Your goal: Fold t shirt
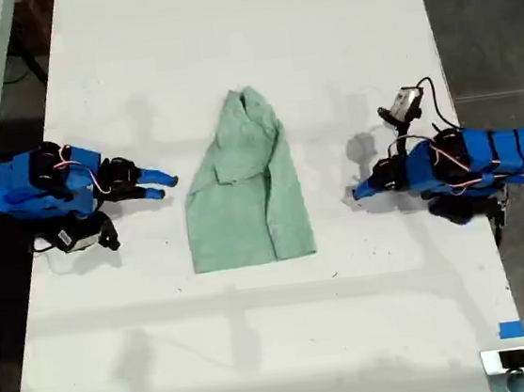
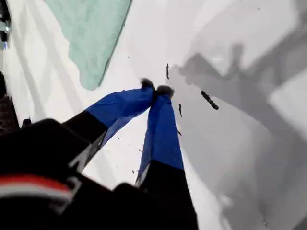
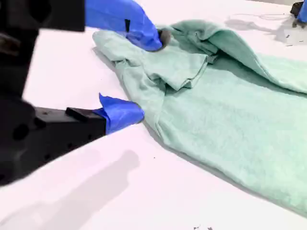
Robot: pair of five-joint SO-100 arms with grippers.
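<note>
The t shirt (image 1: 247,186) lies in the middle of the white table (image 1: 260,347), already doubled lengthwise. My second gripper (image 3: 144,76), at 9 o'clock of it in the exterior view, has jaws wide apart and empty, likely ready to take its edge. My first gripper (image 2: 157,89), at 3 o'clock, is pinched closed on nothing; no writing is readable.

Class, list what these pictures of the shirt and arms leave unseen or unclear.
The shirt underside: every view, hidden by its own folds.
Rest of shirt: first wrist view, cut off by the edge.
Dark specks near my first hand: too small to identify.
Whether my second hand touches shirt: second wrist view, finger covers contact.
</note>
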